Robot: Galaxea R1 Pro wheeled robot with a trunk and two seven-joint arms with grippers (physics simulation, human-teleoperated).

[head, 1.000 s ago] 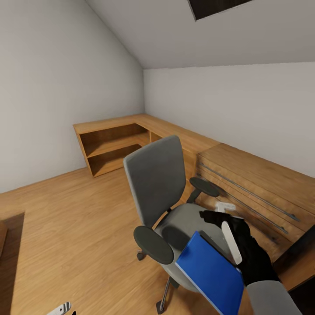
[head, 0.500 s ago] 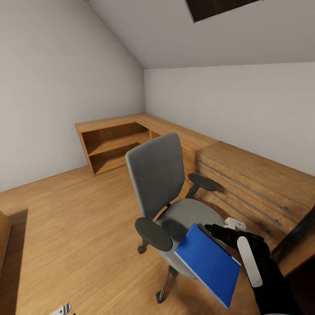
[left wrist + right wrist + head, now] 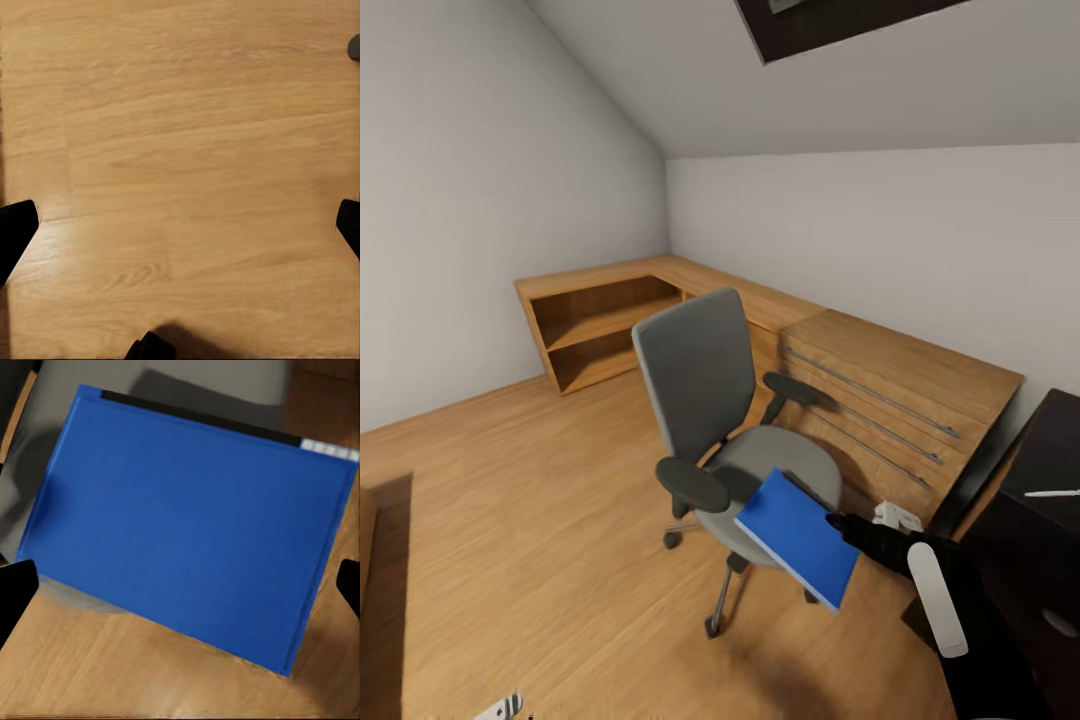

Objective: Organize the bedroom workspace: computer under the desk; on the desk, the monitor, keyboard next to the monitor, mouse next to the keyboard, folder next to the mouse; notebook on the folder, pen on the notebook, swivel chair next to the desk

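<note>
The grey swivel chair stands mid-room on the wooden floor, the blue folder on its seat. At the seat's near right side the bright blue folder juts out over the edge, with my right gripper open above it. In the right wrist view the folder's face spreads between the gripper's dark fingertips. The glossy black desk shows at the far right, with the thin white pen lying on it. My left gripper is open over bare floor.
A light wooden drawer cabinet stands along the right wall between chair and desk. It joins an open wooden shelf unit in the far corner. The sloped ceiling holds a dark skylight. Open floor lies left of the chair.
The head view has swung to the right, bringing the black desk and pen into sight. The folder still lies on the chair seat.
</note>
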